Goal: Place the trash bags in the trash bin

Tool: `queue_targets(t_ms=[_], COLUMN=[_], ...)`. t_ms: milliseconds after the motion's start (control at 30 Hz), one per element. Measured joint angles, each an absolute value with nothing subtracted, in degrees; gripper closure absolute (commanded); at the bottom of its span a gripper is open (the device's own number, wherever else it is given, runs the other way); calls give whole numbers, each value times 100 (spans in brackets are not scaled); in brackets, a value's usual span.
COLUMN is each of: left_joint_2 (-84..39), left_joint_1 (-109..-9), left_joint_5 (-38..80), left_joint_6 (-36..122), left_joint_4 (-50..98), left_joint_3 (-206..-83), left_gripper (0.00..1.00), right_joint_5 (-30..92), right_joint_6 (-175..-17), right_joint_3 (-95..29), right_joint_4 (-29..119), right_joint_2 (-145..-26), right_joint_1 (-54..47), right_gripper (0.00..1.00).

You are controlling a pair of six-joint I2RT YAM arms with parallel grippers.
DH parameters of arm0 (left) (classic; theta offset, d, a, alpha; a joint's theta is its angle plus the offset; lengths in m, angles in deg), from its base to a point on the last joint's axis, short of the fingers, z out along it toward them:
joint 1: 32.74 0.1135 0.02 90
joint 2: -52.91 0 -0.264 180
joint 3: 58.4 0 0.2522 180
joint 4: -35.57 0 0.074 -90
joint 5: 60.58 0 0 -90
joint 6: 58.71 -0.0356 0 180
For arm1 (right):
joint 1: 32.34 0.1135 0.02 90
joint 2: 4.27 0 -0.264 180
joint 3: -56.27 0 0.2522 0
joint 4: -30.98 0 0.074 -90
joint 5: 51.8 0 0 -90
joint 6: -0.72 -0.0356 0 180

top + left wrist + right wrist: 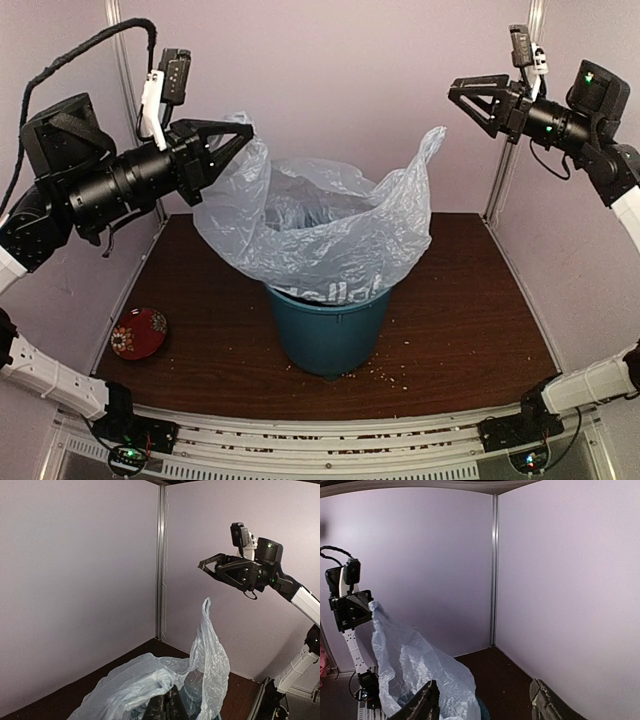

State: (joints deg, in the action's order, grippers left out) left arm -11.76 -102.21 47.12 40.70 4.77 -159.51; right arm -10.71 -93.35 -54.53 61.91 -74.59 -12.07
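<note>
The pale blue-grey trash bag [320, 240] hangs open over the teal trash bin [328, 330], its lower part inside the rim and white lettering showing at the rim. My left gripper [245, 130] is shut on the bag's upper left edge and holds it high above the bin. In the left wrist view the bag [130, 685] bunches around the closed left gripper [170, 705]. My right gripper [455, 95] is open and empty, high at the right, apart from the bag's standing right corner [432, 140]. The right wrist view shows the right gripper [482, 690] spread wide, with the bag [415, 665] at left.
A small red patterned dish [138, 332] lies at the table's left edge. Crumbs [385, 375] are scattered on the brown table in front of the bin. Pale walls and metal corner posts [505, 150] close in the back and sides.
</note>
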Motion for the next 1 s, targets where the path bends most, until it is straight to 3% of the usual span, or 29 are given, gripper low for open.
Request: queue_targets(t_ms=[300, 567, 767, 1000], left_joint_2=[-1040, -1552, -1849, -1794], left_joint_1=[-10221, -10221, -10221, -10221], left_joint_5=[3977, 3315, 3332, 3785], left_joint_6=[4081, 3887, 3697, 3439], left_joint_4=[176, 307, 547, 890], left_joint_3=[-15591, -15575, -15637, -15709], left_gripper=[100, 100, 100, 100], right_joint_5=[-258, -22, -345, -708], right_joint_6=[-9364, -8691, -8006, -7416], right_joint_3=[-5540, -5955, -5909, -5396], right_joint_4=[5616, 6444, 6916, 7109], right_joint_2=[-9081, -10775, -10716, -9953], right_joint_1=[-1502, -1019, -282, -256], right_gripper=[50, 54, 56, 57])
